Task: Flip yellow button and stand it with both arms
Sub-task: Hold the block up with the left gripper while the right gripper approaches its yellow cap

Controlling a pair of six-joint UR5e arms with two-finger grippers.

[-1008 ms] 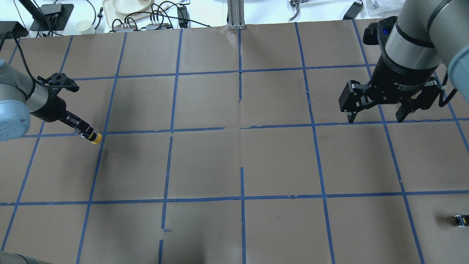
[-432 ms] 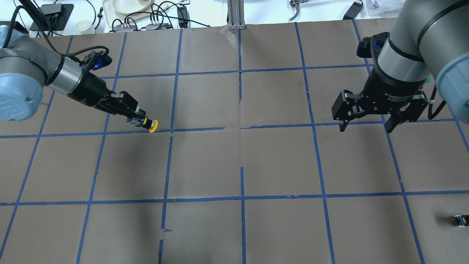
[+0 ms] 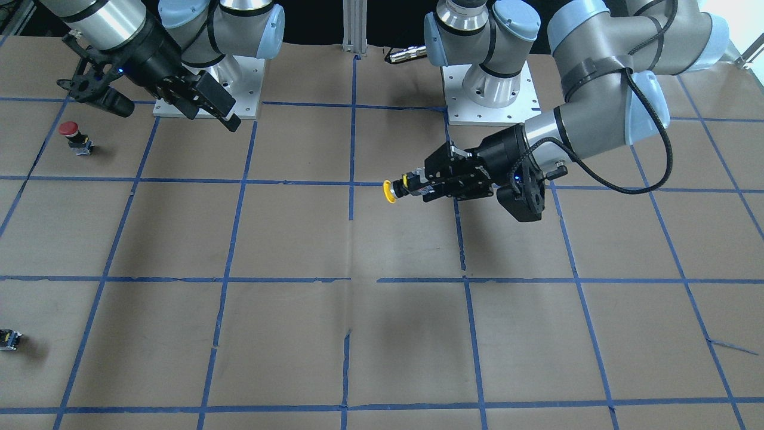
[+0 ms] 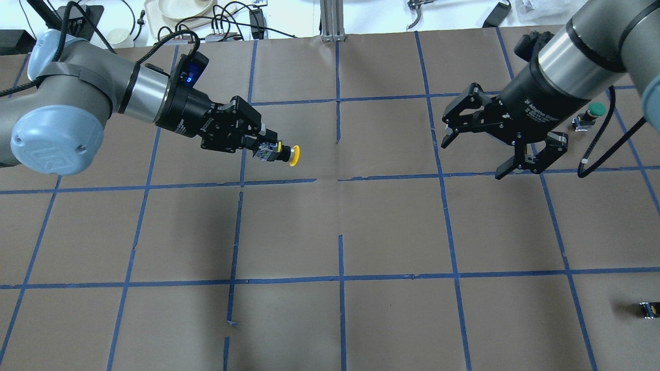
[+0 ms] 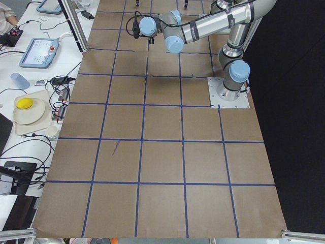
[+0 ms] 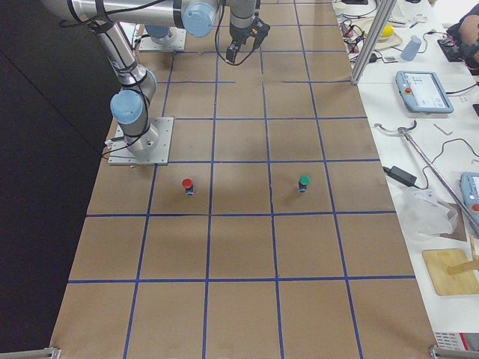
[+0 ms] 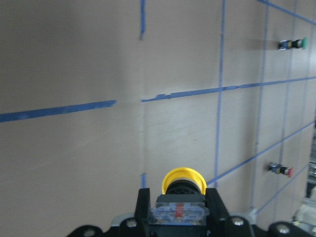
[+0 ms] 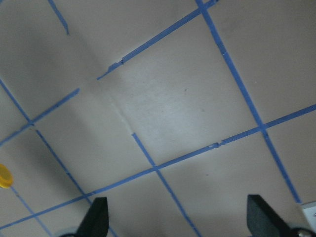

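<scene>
Yellow-capped push button [image 4: 293, 155] pinched sideways in black left gripper [image 4: 266, 151], cap edge free. Black right gripper [image 4: 474, 157] spread wide, well apart from it.

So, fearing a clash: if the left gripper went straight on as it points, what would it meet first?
Probably just bare table. The left gripper, shut on the yellow button, seems aimed beside the open right gripper, which its wrist view does not show; depth is uncertain.

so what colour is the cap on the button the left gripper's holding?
Yellow; the button sits in the left gripper. Clearest in the overhead exterior view.
</scene>
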